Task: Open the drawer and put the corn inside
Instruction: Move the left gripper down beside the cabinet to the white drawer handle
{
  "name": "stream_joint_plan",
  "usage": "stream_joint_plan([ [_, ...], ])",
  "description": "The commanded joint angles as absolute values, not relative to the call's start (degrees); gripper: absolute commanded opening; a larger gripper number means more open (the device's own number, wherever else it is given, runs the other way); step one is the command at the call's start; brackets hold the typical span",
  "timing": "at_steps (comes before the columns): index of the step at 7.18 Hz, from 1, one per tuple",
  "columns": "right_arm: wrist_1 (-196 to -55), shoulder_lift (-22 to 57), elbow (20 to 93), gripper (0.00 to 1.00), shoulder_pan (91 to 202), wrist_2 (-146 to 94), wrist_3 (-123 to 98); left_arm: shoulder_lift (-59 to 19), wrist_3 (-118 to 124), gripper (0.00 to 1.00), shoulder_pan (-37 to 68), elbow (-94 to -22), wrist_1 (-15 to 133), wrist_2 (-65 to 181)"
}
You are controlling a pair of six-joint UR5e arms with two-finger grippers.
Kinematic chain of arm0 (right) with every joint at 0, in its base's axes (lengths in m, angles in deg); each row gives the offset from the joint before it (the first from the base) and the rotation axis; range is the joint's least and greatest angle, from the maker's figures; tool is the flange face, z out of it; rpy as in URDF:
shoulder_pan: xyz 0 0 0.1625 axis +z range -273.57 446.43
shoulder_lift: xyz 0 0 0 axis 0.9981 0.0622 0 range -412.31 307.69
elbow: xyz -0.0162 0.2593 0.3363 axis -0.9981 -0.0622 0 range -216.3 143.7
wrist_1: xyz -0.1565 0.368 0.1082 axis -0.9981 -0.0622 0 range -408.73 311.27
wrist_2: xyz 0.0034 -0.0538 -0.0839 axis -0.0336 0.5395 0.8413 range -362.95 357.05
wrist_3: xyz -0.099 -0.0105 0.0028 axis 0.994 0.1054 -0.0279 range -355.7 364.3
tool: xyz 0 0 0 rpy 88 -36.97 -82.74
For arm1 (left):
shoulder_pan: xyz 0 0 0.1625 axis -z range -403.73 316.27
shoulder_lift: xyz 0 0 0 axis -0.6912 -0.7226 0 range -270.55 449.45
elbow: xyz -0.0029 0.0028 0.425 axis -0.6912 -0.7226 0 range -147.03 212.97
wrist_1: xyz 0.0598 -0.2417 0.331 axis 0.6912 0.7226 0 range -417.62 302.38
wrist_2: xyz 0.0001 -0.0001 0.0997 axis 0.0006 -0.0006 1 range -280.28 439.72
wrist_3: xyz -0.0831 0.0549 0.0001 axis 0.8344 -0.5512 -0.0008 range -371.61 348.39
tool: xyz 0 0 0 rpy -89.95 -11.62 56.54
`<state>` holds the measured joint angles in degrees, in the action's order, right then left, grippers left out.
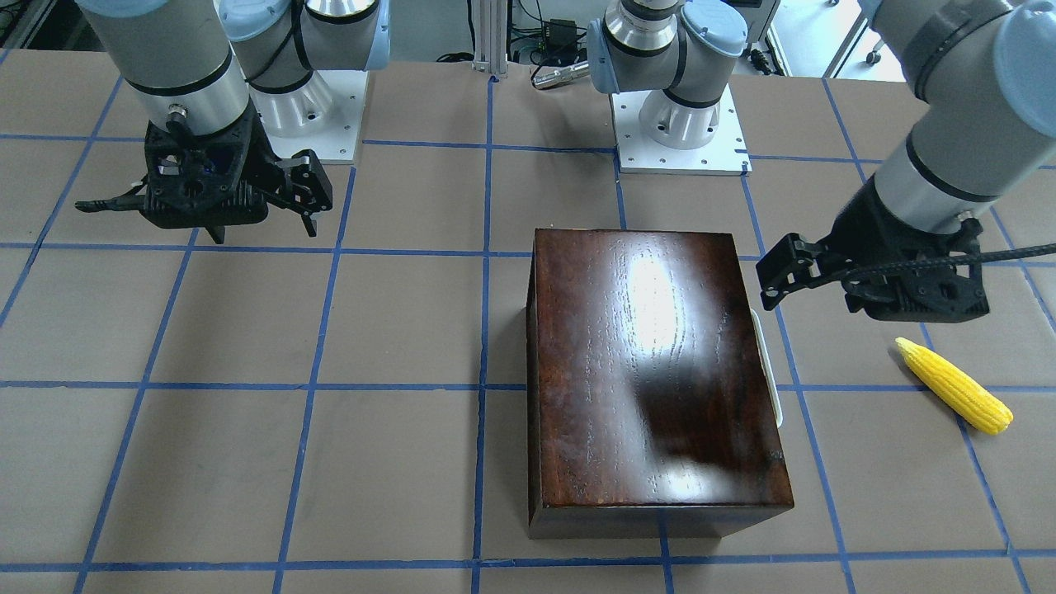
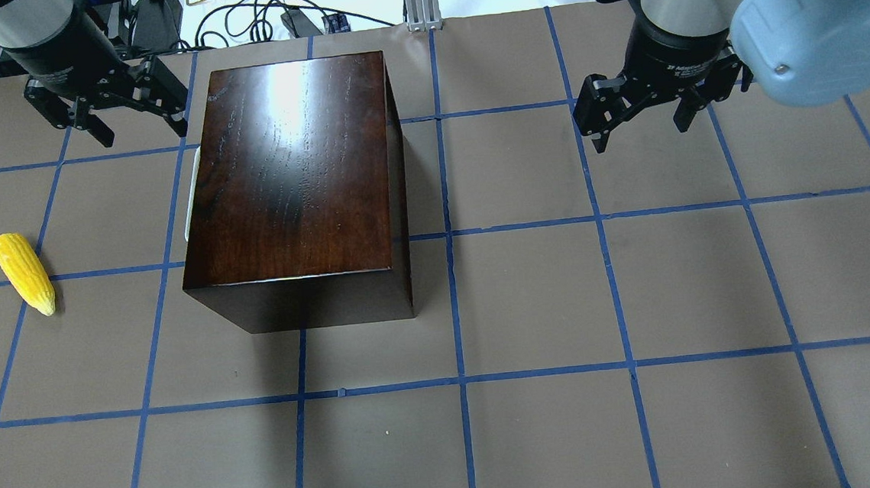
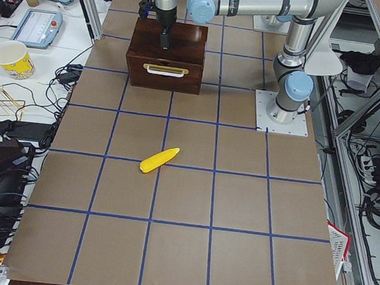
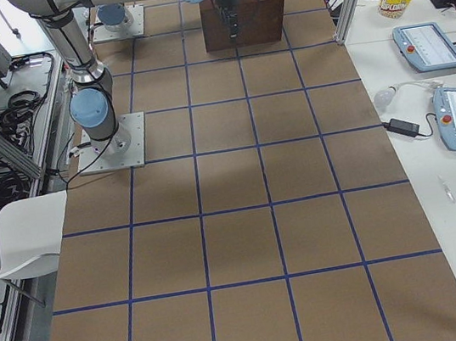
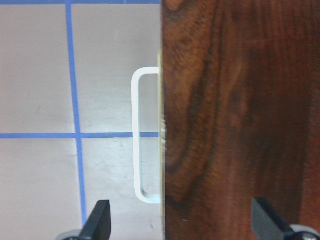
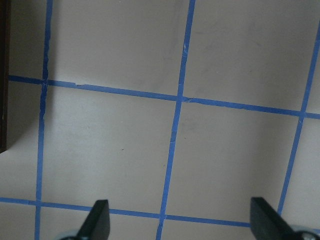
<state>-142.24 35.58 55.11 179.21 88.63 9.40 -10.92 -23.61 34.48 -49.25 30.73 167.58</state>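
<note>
The dark-brown wooden box stands mid-table with its drawer shut. The drawer's white handle shows on the box's left side, and in the left wrist view. The yellow corn lies on the table left of the box, but right of it in the front view. My left gripper hangs open and empty above the box's handle-side edge; its tips straddle that edge. My right gripper hangs open and empty over bare table right of the box.
The table is brown with a blue tape grid. The arm bases stand at the robot side. Cables and equipment lie beyond the far table edge.
</note>
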Motion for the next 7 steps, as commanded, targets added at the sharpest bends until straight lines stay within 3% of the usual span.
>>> stream_joint_plan([
  [1, -142.2, 35.6, 55.1, 1.0, 179.2, 88.6, 9.4, -12.3, -30.3, 1.0, 28.3, -49.4, 30.4, 165.2],
  [7, -142.2, 35.6, 55.1, 1.0, 179.3, 88.6, 9.4, -19.3, -46.0, 1.0, 24.5, -50.3, 25.5, 159.7],
])
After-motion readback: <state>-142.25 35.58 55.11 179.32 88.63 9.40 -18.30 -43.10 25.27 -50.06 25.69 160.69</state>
